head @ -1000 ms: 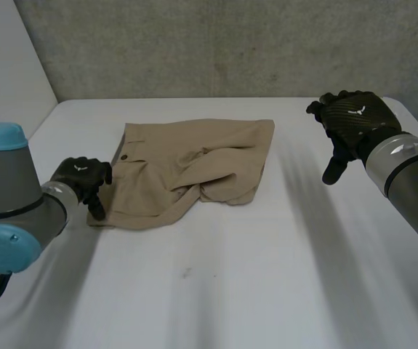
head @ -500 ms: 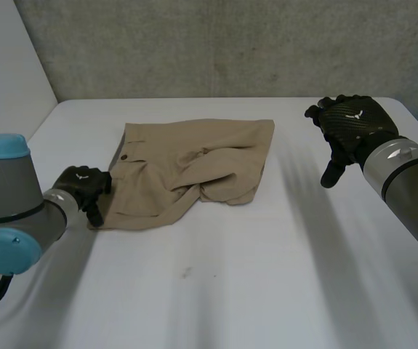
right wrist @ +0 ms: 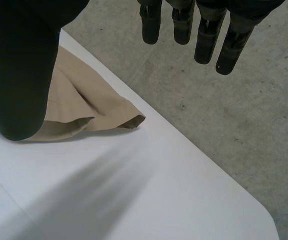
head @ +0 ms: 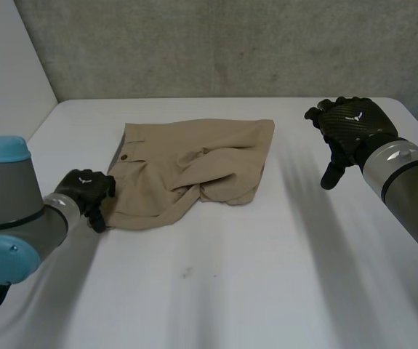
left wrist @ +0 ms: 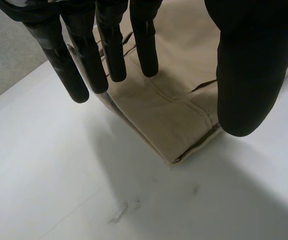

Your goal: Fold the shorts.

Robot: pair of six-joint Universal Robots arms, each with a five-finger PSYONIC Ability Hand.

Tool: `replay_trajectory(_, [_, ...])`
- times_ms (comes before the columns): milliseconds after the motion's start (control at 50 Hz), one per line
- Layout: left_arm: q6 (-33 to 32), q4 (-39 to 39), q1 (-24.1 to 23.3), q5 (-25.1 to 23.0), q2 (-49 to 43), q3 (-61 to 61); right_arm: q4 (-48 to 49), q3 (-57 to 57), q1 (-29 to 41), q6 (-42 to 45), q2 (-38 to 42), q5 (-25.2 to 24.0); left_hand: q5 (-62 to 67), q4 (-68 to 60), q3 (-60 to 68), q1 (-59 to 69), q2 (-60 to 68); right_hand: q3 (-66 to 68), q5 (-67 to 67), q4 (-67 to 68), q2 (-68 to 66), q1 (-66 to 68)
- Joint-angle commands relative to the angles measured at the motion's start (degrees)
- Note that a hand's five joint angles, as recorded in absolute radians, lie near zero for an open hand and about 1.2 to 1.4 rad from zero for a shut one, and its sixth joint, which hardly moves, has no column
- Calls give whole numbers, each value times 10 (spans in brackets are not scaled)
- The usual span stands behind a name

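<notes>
Tan shorts (head: 187, 171) lie rumpled on the white bench (head: 267, 276). The left hand (head: 86, 190) is at their near corner, fingers straight and spread. The right hand (head: 350, 123) hangs well apart, fingers loose.

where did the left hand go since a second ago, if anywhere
Yes: the left hand lowered slightly, staying at the shorts' near left corner.

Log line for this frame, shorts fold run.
left hand: open, at shorts corner | right hand: open, apart from shorts | shorts: rumpled on table | grasp: none yet
</notes>
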State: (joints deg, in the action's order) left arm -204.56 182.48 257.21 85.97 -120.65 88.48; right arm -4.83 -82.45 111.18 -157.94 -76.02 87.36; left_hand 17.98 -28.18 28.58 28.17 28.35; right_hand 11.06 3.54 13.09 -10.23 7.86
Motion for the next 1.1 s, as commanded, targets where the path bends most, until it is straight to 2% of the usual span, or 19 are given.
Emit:
replay_trajectory(20, [0,4,0,0,-9,-9,2,-3,0,0,0,0,43,-41,37,41,39,-11,-35,-31,2,21])
replay_trajectory(320, [-1,5,0,3,-60,-54,3,-5,0,1,0,0,135,-133,129,133,131,-11,-35,-31,2,21])
replay_trajectory(400, [-1,4,0,4,-64,-58,3,-6,-1,1,0,0,294,-292,288,293,291,-11,-35,-31,2,21])
replay_trajectory(420, [0,6,1,3,-58,-59,3,-6,-1,1,0,0,468,-466,462,466,465,-11,-35,-31,2,21])
replay_trajectory(440, [0,8,1,3,-56,-60,3,-6,-1,1,0,0,520,-518,514,518,516,-11,-35,-31,2,21])
replay_trajectory(480, [0,14,0,10,-52,-66,3,-6,-1,1,0,0,520,-518,514,518,517,-11,-35,-31,2,21])
replay_trajectory(660, [0,126,-3,122,21,-106,3,-5,-1,1,-2,1,520,-518,514,518,517,-11,-35,-31,2,21])
replay_trajectory(760, [2,156,-12,137,23,-155,2,-4,-1,1,-4,1,520,-518,514,518,517,-11,-35,-31,2,21])
replay_trajectory(860, [7,195,-70,138,27,-224,2,-3,-1,1,-7,1,520,-518,514,518,517,-11,-35,-31,2,21])
replay_trajectory(1000, [14,272,-175,132,38,-297,1,1,-8,0,-15,4,520,-518,514,518,517,-11,-35,-31,2,21])
replay_trajectory(1100, [14,275,-246,85,-5,-304,1,3,-10,-1,-34,5,520,-518,514,518,517,-11,-35,-31,2,21])
